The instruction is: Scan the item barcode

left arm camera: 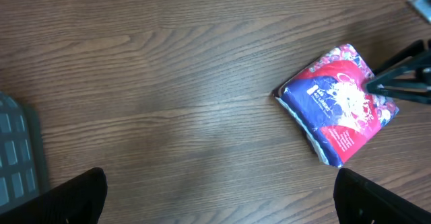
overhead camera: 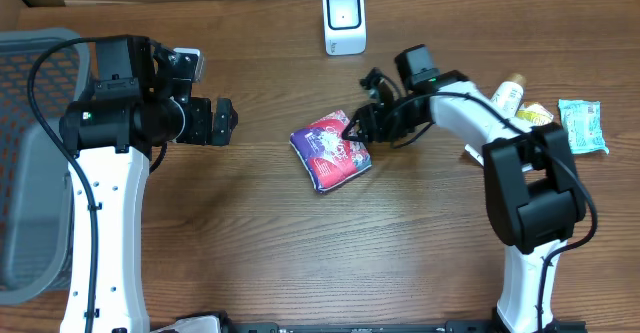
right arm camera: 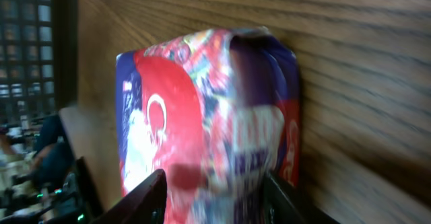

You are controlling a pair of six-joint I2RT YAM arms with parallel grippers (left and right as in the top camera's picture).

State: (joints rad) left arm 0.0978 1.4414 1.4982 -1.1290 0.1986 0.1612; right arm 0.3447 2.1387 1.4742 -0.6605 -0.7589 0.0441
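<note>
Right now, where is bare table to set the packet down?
Bare table between the packet and the scanner, and the wide stretch between the left fingers and the packet. Crowded at far right: bottle and teal pouch.

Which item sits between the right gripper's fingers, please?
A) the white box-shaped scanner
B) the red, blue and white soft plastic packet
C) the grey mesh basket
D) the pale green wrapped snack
B: in the right wrist view the red, blue and white soft plastic packet fills the gap between the fingers of the right gripper.
</note>
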